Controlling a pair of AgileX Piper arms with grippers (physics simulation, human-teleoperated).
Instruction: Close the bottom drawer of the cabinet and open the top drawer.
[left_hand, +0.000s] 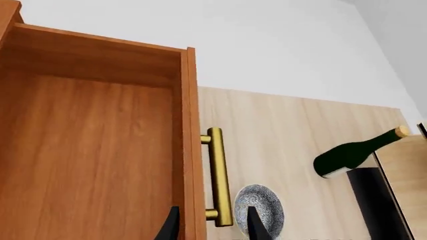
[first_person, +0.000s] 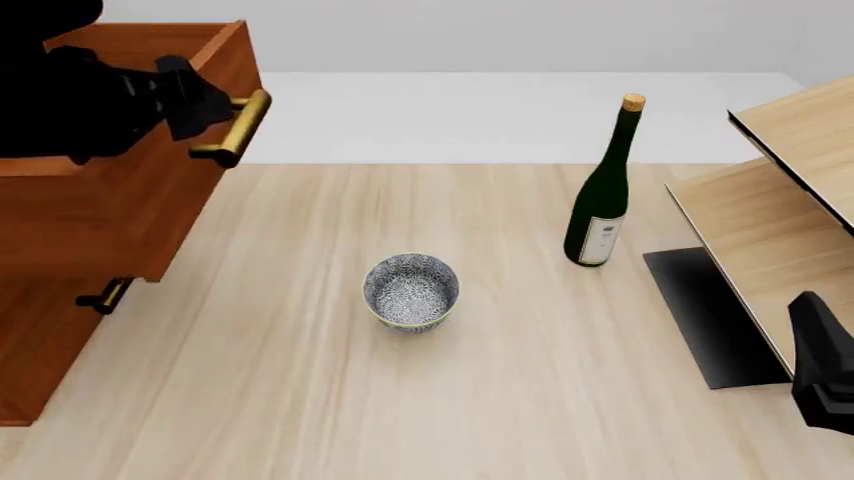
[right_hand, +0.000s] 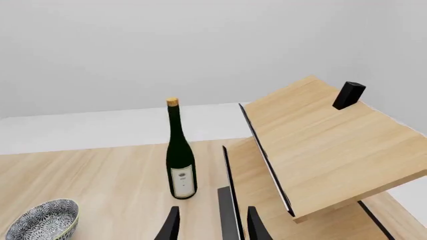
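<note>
The top drawer (first_person: 134, 200), reddish-brown with a brass bar handle (first_person: 234, 127), juts out over the worktop (first_person: 441, 400) at the front view's upper left. The left tool (first_person: 200, 100) is open near that handle. The right tool (right_hand: 210, 225) is released; its arm is cut off at lower right.

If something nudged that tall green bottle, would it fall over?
Probably, if nudged near the top: the wine bottle stands upright, tall on a narrow base. Tipped, its round body would likely roll. It looks like glass, so probably smooth and breakable.
</note>
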